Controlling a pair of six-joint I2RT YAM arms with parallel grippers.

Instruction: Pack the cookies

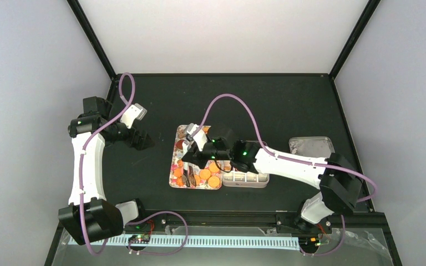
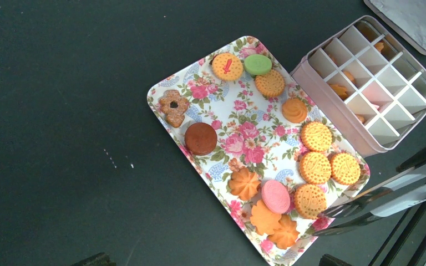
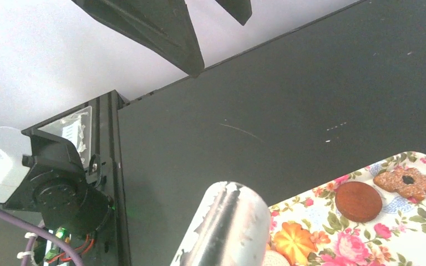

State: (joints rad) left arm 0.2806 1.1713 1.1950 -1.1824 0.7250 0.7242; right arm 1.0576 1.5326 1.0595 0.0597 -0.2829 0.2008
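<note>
While right jaws (image 1: pixel 198 149) clamp tongs (image 2: pixel 383 194) above tray (image 2: pixel 244 133) of cookies (image 2: pixel 316 167), left jaws (image 1: pixel 143 138) gape empty.

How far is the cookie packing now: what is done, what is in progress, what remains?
Done: a few cookies already lie in the divided box, whose lid is off. In hand: the right fingers appear to hold the metal tongs over the floral tray. Remaining: more than a dozen cookies wait on the tray and most compartments look empty; the left fingers stand open, off to the side.
</note>
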